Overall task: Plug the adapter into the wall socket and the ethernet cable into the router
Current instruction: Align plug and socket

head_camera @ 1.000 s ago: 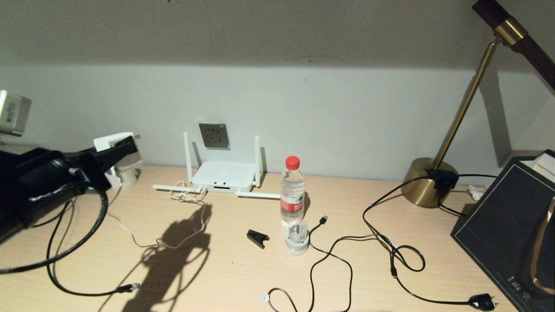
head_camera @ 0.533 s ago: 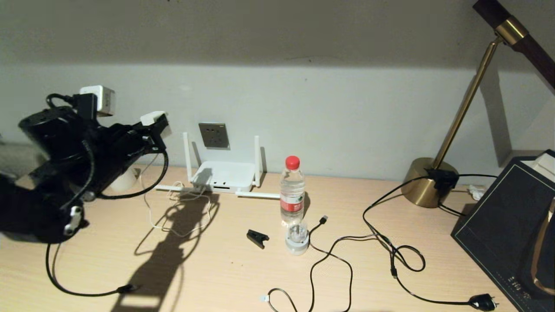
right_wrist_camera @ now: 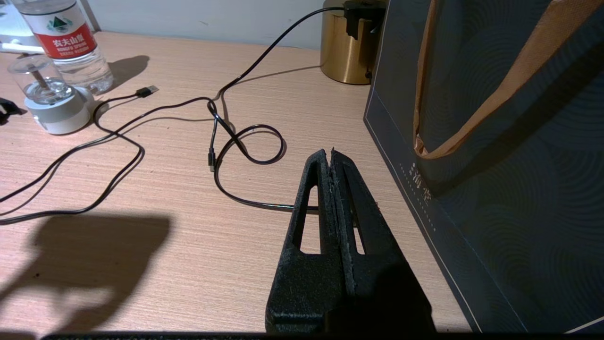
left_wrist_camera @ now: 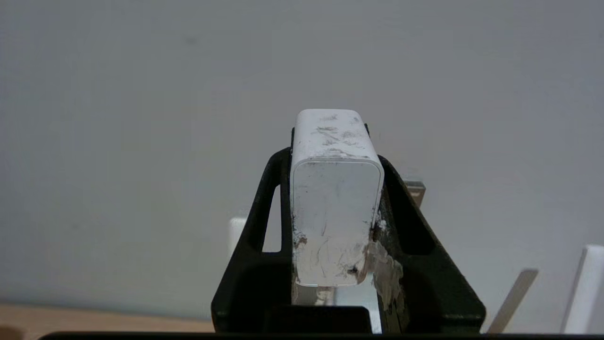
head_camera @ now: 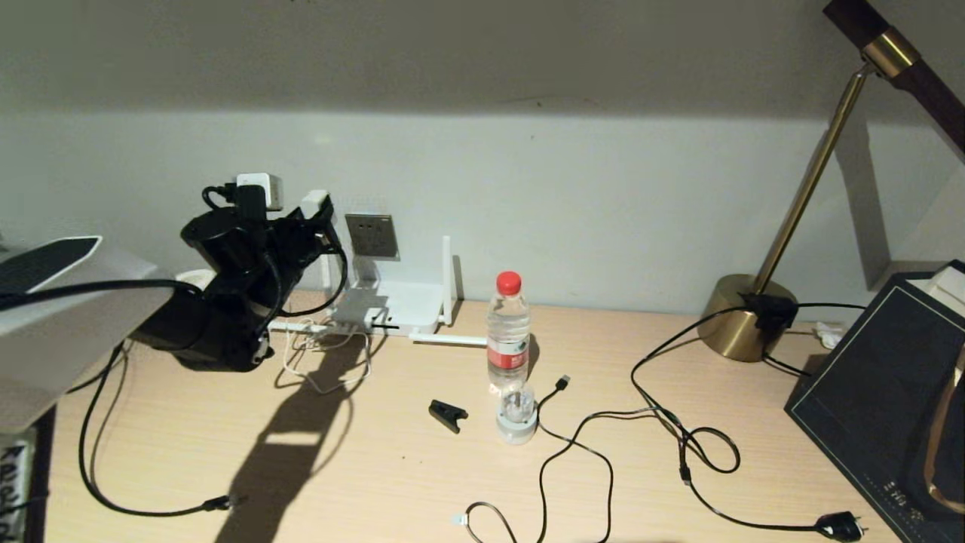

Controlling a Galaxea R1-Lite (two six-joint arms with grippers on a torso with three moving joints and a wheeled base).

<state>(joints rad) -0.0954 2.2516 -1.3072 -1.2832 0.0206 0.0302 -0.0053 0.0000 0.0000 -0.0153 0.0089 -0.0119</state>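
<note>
Matte black claw (right_wrist_camera: 331, 156), slotted fingers (right_wrist_camera: 311, 198)

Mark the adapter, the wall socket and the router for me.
adapter (left_wrist_camera: 336, 222): left wrist view, its white rear face between the jaws.
wall socket (head_camera: 372, 235): head view, middle of the grey plate.
router (head_camera: 403, 302): head view, its flat white top.

adapter (left_wrist_camera: 336, 208): between the left gripper's (head_camera: 320, 205) fingers (left_wrist_camera: 415, 222), its tip past them
wall socket (head_camera: 372, 235): just right of those fingers, on the wall
router (head_camera: 392, 305): below them (directly under the socket)
water bottle (head_camera: 509, 332): further right
</note>
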